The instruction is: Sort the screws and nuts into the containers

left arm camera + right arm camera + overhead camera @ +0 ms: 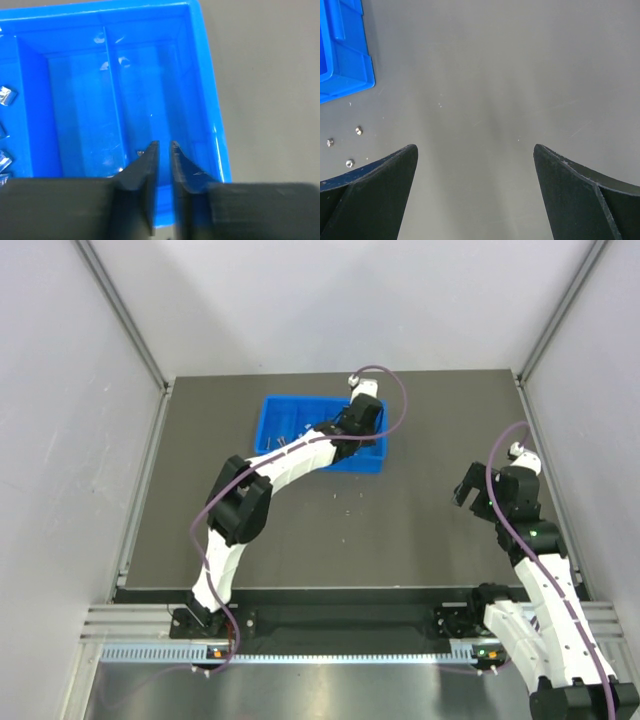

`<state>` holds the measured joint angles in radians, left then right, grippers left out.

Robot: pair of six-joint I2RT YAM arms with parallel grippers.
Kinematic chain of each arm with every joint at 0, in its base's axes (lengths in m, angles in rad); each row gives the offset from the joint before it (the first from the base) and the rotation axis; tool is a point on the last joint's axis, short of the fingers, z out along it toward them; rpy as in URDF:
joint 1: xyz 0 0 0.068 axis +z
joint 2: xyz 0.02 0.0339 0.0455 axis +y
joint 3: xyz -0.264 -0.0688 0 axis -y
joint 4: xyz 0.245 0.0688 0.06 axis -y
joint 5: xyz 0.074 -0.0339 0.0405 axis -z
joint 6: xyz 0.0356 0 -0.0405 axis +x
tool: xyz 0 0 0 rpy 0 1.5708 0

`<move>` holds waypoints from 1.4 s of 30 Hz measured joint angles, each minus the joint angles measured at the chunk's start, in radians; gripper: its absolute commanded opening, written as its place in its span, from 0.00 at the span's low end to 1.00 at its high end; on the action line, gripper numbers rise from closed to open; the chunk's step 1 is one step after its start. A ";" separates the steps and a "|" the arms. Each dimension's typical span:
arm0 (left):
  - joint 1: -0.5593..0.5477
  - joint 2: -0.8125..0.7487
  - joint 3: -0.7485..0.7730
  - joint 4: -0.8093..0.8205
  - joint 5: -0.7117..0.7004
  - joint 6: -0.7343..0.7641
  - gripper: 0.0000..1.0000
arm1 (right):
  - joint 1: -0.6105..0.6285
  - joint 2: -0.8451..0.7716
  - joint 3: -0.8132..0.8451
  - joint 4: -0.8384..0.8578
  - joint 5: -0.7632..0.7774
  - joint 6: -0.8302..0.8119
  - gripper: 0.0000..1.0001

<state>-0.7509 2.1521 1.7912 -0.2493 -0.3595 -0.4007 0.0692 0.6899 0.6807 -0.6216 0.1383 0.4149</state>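
Note:
The containers are compartments of one blue tray at the back of the table. My left gripper hangs over the tray's right end compartment; its jaws stand a narrow gap apart with nothing between them. A tiny silvery piece lies on the compartment floor beside the left fingertip; I cannot tell whether it is a screw or a nut. Silvery nuts lie in a compartment further left. Three loose nuts rest on the table near the tray's corner. My right gripper is wide open above bare table, at the right.
Thin metal pieces lie in the tray's left end compartment. Small specks dot the dark mat in front of the tray. White walls and aluminium rails enclose the table on three sides.

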 measured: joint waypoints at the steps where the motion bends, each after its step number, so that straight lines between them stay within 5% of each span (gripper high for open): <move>1: -0.001 -0.005 -0.002 -0.010 0.006 -0.001 0.37 | 0.000 0.000 0.000 0.000 0.000 0.000 1.00; 4: -0.014 -0.058 -0.045 -0.032 0.001 -0.021 0.50 | 0.000 0.000 0.000 0.000 0.000 0.000 1.00; 7: -0.051 -0.159 -0.130 -0.059 -0.054 -0.052 0.83 | 0.000 -0.001 0.000 0.000 0.001 0.000 1.00; 8: -0.074 -0.200 -0.161 -0.067 -0.076 -0.066 0.84 | 0.000 -0.001 0.000 0.000 0.001 0.000 1.00; 16: -0.227 -0.330 -0.332 -0.074 -0.164 -0.281 0.80 | 0.000 -0.008 0.000 0.000 0.001 0.000 1.00; 26: -0.248 -0.119 -0.244 -0.233 -0.365 -0.476 0.76 | 0.000 -0.033 0.000 -0.001 0.006 0.000 1.00; 42: -0.251 0.024 -0.198 -0.296 -0.385 -0.599 0.54 | 0.000 -0.033 0.000 -0.001 0.011 -0.001 1.00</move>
<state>-1.0023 2.1765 1.5929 -0.5457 -0.7441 -0.9997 0.0692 0.6571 0.6807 -0.6228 0.1490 0.4137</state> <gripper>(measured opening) 0.566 0.996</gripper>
